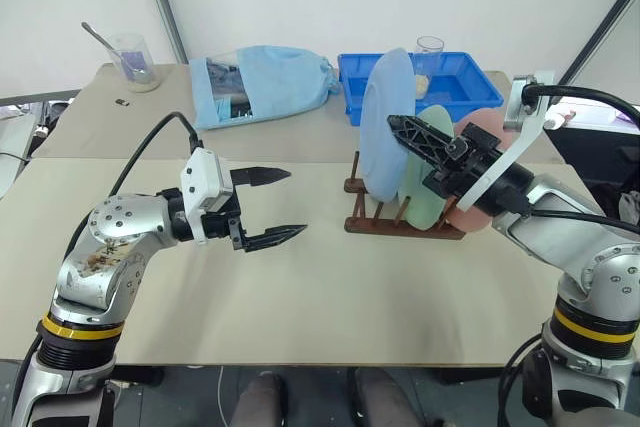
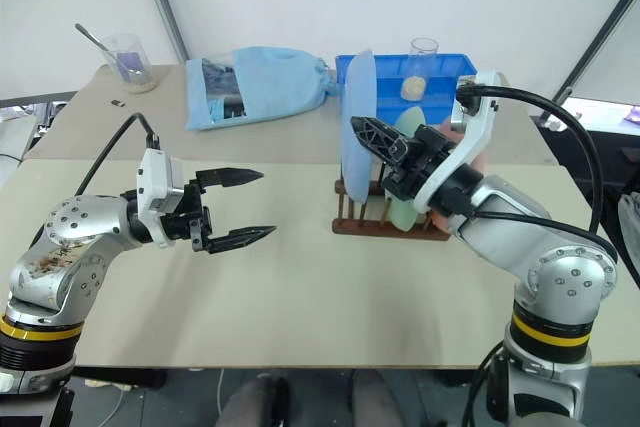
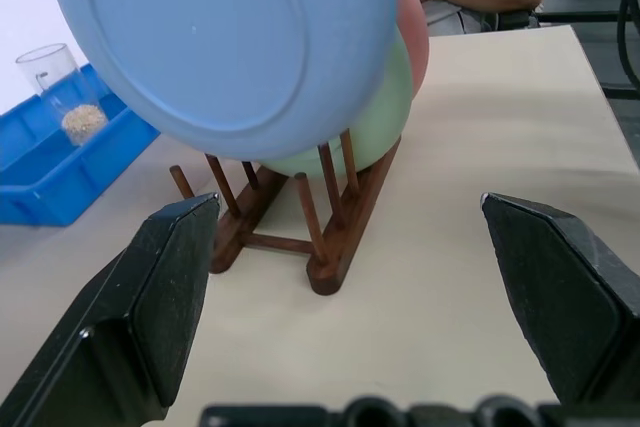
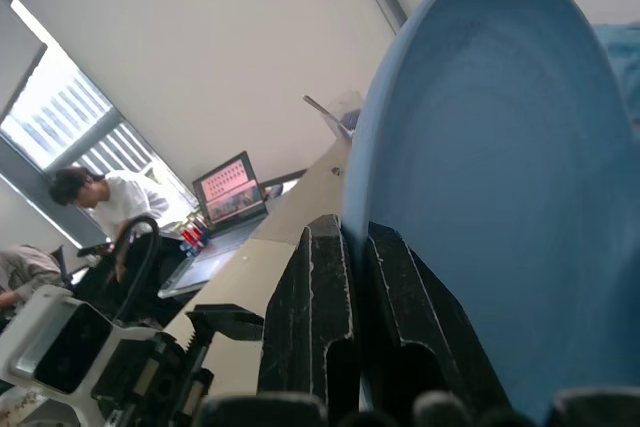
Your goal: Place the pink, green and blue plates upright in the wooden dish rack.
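right jaws (image 4: 350, 277) clamp blue plate (image 1: 385, 127) rim; left jaws (image 1: 275, 207) apart, empty.

Looks like a lab or office workroom. Plain white walls, beige tables (image 1: 300, 277), a laptop (image 4: 232, 190), seated people (image 4: 85, 197).

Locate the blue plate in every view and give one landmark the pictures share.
Left eye: blue plate right of centre, upright over the wooden dish rack.
Right eye: near centre.
Left wrist: across the top.
Right wrist: the right side, pinched by the right gripper.
Shared landmark: the blue tray.
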